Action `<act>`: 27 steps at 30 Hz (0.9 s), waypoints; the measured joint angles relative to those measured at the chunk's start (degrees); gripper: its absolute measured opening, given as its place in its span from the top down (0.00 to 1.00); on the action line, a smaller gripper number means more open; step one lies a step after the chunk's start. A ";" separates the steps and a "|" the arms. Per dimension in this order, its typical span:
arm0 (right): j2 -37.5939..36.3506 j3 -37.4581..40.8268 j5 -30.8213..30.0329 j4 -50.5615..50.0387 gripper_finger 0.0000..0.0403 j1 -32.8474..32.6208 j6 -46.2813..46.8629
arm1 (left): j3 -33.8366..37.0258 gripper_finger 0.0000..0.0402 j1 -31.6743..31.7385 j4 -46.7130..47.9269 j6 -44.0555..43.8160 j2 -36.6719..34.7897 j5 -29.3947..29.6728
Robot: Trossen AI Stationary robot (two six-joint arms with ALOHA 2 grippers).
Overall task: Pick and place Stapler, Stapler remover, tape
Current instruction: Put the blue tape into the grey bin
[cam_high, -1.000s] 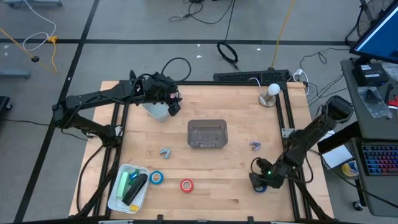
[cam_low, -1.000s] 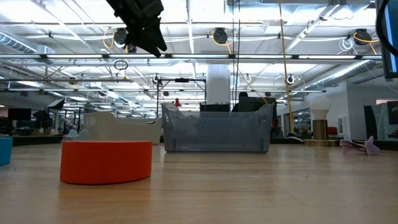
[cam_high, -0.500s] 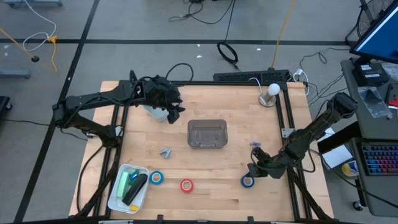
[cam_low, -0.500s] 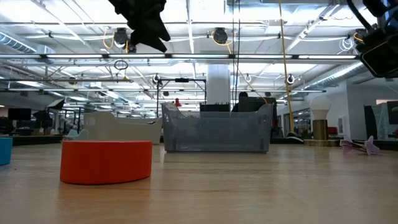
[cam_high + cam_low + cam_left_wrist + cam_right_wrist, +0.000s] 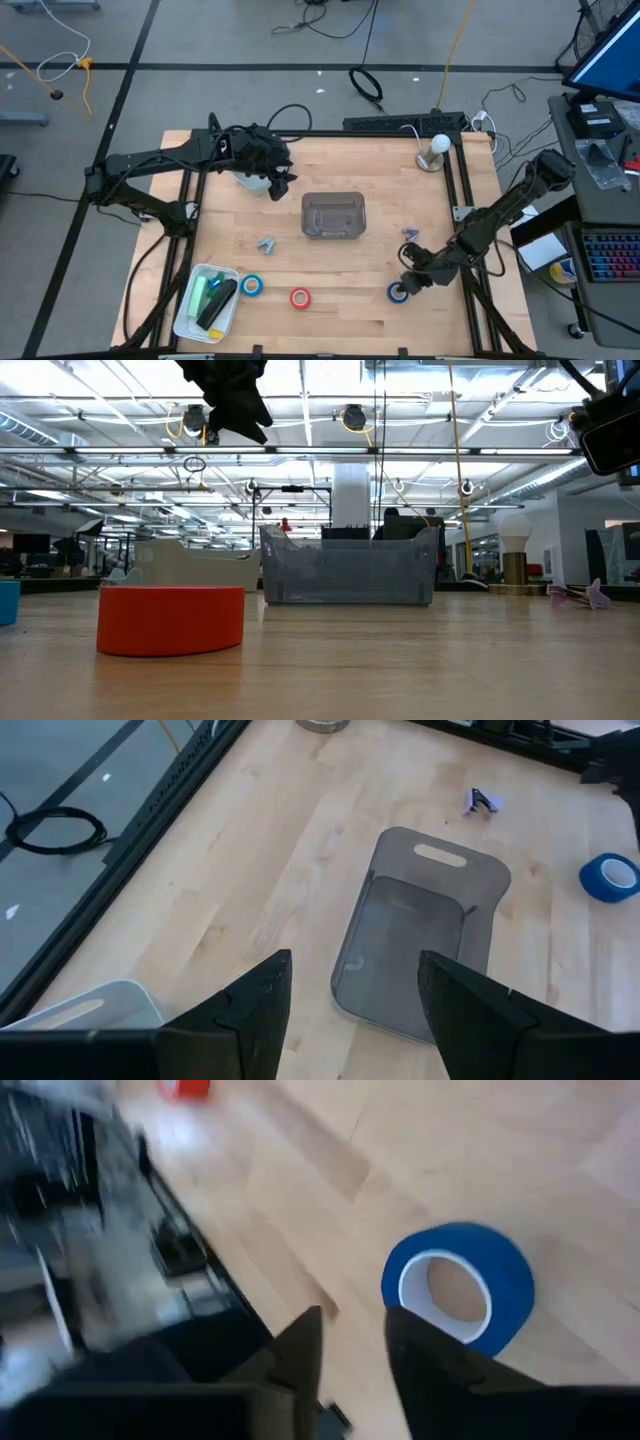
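Note:
A blue tape roll [image 5: 398,291] lies flat on the table near its front right; it also shows in the right wrist view [image 5: 460,1285]. My right gripper [image 5: 408,282] [image 5: 352,1325] hovers open and empty just beside it. A second blue roll [image 5: 251,285] and a red roll [image 5: 300,297] lie at the front left. A grey staple remover [image 5: 265,244] and a purple one [image 5: 410,234] lie on the wood. A black stapler [image 5: 218,303] lies in a white tray [image 5: 190,318]. My left gripper [image 5: 281,180] [image 5: 353,965] is open and empty, held high by a white bin [image 5: 248,178].
A clear grey bin [image 5: 333,216] stands at the table's middle, empty as far as the left wrist view [image 5: 420,950] shows. A green object [image 5: 205,292] lies in the white tray. A white bulb on a round base [image 5: 434,150] stands at the far right corner. Black frame rails edge the table.
My right gripper has come off the blue tape roll at the front right, going up and a little toward the far edge. The roll, covered before, now lies in plain view slightly to the left. My left gripper has turned a little above the white bin.

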State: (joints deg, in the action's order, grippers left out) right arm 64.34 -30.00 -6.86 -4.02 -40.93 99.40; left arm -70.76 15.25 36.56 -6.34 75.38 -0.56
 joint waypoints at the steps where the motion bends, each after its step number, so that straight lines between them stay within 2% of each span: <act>1: 0.30 0.00 0.96 0.43 0.72 0.00 -2.52 | 0.00 0.46 0.00 0.01 0.01 0.00 0.42; 5: 2.17 -0.11 5.70 3.44 0.62 0.12 -16.79 | 0.00 0.46 0.00 0.02 -0.01 -0.01 1.14; 9: 4.07 -0.13 11.25 2.68 0.58 1.49 -26.44 | 0.00 0.46 0.02 0.02 -0.46 -0.01 1.95; 20: 5.68 -0.11 14.79 2.98 0.69 5.90 -41.64 | 0.00 0.46 0.04 -0.04 -1.78 -0.01 3.68; 27: 7.01 -0.11 18.34 2.83 0.72 6.09 -48.12 | 0.00 0.46 0.04 -0.02 -1.98 -0.01 3.68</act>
State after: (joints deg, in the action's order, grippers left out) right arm 71.35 -30.11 11.47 -1.19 -34.84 51.28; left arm -70.76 15.29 36.53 -8.32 75.38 3.11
